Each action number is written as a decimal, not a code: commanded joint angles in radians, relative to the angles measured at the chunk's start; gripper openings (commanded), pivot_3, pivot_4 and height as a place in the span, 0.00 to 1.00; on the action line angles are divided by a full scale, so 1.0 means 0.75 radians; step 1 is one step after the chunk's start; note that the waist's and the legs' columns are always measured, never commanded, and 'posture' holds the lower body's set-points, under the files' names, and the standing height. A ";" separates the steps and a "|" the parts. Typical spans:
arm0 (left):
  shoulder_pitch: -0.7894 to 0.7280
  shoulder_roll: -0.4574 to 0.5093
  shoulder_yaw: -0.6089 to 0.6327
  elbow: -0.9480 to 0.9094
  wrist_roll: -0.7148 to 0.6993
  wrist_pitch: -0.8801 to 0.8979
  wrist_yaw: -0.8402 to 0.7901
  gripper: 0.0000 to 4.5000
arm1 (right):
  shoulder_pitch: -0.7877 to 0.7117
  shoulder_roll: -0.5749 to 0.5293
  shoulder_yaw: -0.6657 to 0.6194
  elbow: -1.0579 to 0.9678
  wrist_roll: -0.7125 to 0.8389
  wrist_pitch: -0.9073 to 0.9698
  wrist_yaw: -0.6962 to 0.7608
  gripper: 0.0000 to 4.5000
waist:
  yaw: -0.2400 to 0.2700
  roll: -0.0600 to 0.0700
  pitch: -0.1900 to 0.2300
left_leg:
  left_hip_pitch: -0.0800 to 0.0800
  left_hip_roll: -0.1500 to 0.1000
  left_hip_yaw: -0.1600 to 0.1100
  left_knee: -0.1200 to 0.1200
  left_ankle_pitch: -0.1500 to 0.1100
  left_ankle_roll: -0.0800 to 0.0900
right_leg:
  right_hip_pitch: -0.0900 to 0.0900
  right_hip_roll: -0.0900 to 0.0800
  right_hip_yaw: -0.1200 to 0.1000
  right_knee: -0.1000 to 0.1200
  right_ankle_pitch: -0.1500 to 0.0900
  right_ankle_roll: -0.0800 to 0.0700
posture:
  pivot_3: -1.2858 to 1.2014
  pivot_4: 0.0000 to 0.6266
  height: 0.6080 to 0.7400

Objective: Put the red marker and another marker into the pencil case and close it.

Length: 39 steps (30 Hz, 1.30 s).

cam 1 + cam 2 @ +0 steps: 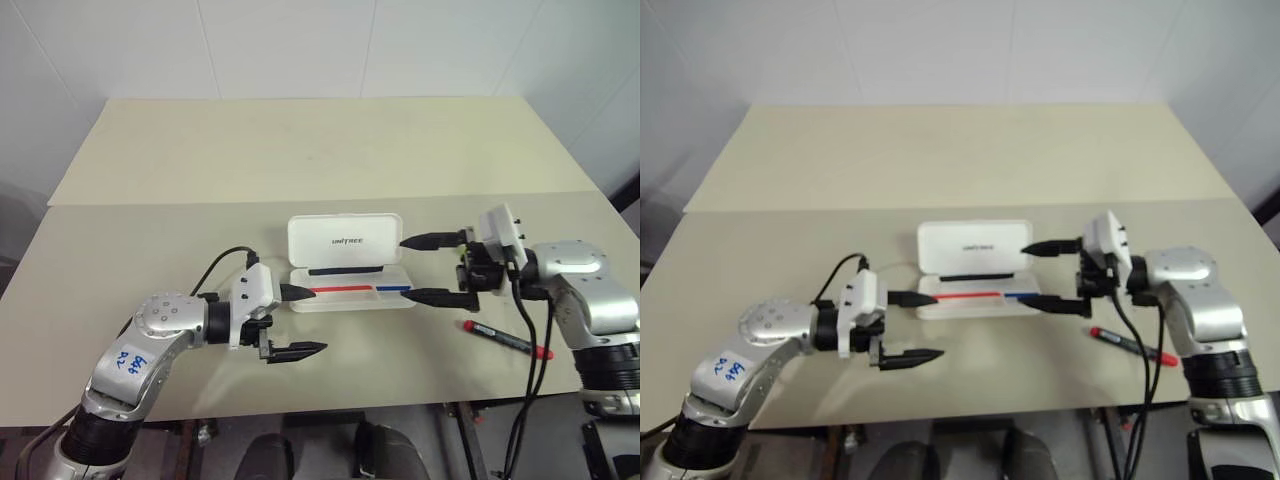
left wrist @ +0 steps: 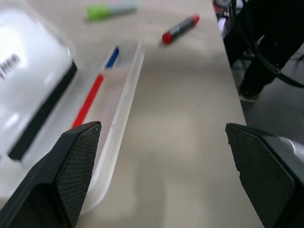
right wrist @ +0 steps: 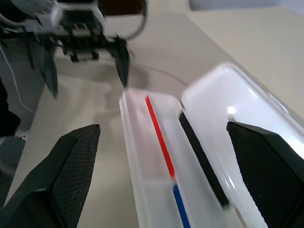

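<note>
Two grippers of mine flank one flat white hard-plastic pencil case (image 1: pixel 346 262) near the middle of the beige tabletop (image 1: pixel 300 150). My left gripper (image 1: pixel 302 322) is level, pointing at the case's left end, black fingers spread wide with nothing between them; the upper fingertip is just beside the tray's left corner. My right gripper (image 1: pixel 421 268) points the opposite way at the case's right end, also spread wide and empty, one finger by the raised lid, the other by the tray's right corner. The case stands open, lid upright, a thin red and blue stripe in the tray. One slim red marker with a black middle (image 1: pixel 508 340) lies toward the tabletop's near right edge. One stubby green-capped marker (image 2: pixel 110 10) lies beyond the case's far end in my left wrist view.
</note>
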 commanded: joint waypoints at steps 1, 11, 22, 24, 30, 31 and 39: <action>0.021 -0.020 0.025 -0.022 -0.045 -0.109 -0.008 1.00 | 0.035 -0.083 -0.095 0.006 0.016 -0.002 0.024 1.00 | -0.003 0.000 0.000 | 0.000 0.000 0.000 0.000 0.000 0.000 | 0.000 0.000 0.000 0.000 0.000 0.000 | 0.52 0.24 1.00; -0.015 -0.084 0.076 0.086 -0.185 -0.281 -0.074 1.00 | 0.299 -0.277 -0.228 0.189 -0.117 -0.061 -0.025 1.00 | -0.003 0.000 0.000 | 0.001 0.000 0.002 -0.001 0.000 0.000 | 0.000 0.000 0.000 -0.001 0.000 0.000 | 0.52 0.24 1.00; -0.084 -0.034 0.198 0.068 -0.433 -0.191 -0.115 1.00 | 0.646 -0.259 -0.327 0.241 -0.211 -0.122 -0.180 1.00 | -0.002 0.000 0.000 | 0.001 0.000 0.002 0.000 0.000 0.000 | 0.001 0.000 0.000 0.000 0.000 0.000 | 0.52 0.24 1.00; -0.073 -0.003 0.211 0.068 -0.455 -0.190 -0.147 1.00 | 0.680 -0.253 -0.335 0.264 -0.215 -0.164 -0.184 1.00 | -0.003 0.000 -0.001 | 0.001 0.000 0.002 0.000 0.000 0.000 | 0.001 0.000 0.000 -0.001 0.000 0.000 | 0.52 0.24 1.00; -0.038 0.114 0.220 0.095 -0.469 -0.209 -0.280 1.00 | 0.690 -0.218 -0.324 0.471 -0.231 -0.373 -0.120 1.00 | -0.001 -0.001 -0.001 | 0.002 0.000 0.002 0.000 0.000 0.000 | 0.002 0.001 0.000 -0.001 0.000 0.000 | 0.52 0.24 1.00; -0.041 0.122 0.219 0.108 -0.461 -0.220 -0.289 1.00 | 0.676 -0.207 -0.316 0.509 -0.232 -0.412 -0.106 1.00 | -0.001 -0.001 -0.001 | 0.002 0.000 0.002 0.000 0.000 0.000 | 0.002 0.001 0.001 -0.001 0.000 0.000 | 0.52 0.24 1.00; -0.071 0.120 0.216 0.138 -0.452 -0.249 -0.277 1.00 | 0.586 -0.102 -0.307 0.640 -0.192 -0.615 -0.031 0.63 | -0.007 -0.004 -0.003 | 0.003 0.001 0.001 0.000 0.000 0.000 | 0.003 0.002 0.001 -0.001 0.000 0.000 | 0.52 0.24 1.00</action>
